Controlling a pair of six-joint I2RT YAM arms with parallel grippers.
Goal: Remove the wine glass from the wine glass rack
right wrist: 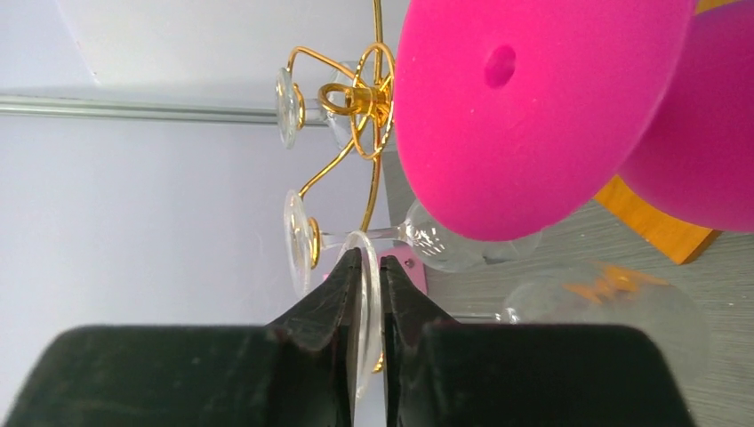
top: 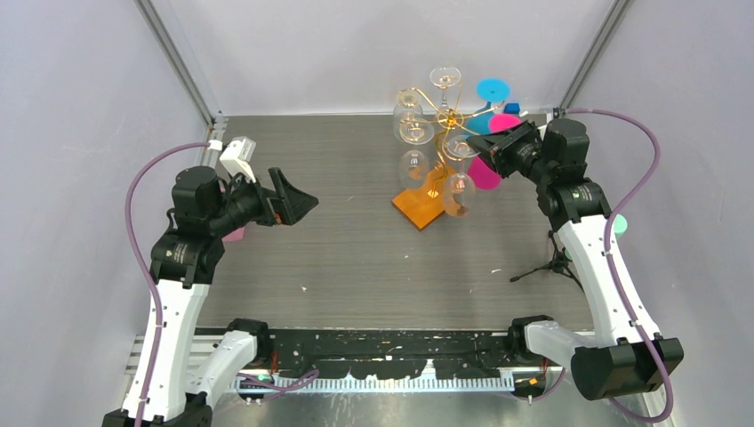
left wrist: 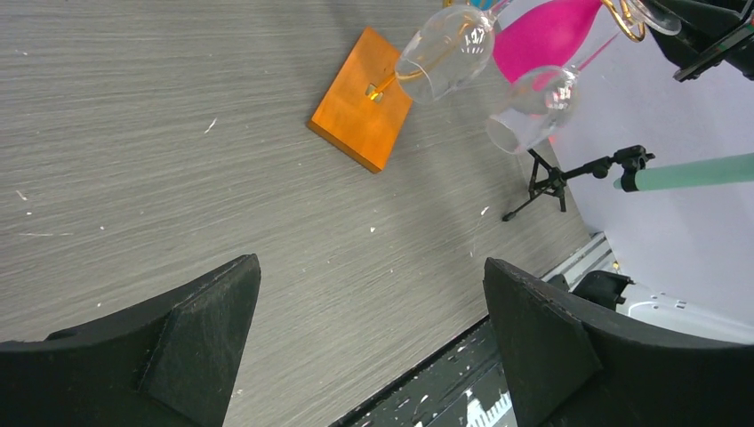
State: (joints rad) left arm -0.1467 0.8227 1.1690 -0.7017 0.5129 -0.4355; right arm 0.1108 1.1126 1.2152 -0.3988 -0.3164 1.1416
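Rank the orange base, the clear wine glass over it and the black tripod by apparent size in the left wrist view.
Largest: orange base.
Next: clear wine glass, close behind, its stem cropped by the frame.
Smallest: black tripod, thin legs and a short arm.

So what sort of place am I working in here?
Probably a lab test cell, not a bar: bare pale walls framed by aluminium posts, a scuffed grey wood-grain tabletop, and a small black tripod at its right edge.

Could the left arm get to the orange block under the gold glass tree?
Probably yes. The left gripper is open and points toward the orange base, with only bare table between them, so nothing looks to be in its way.
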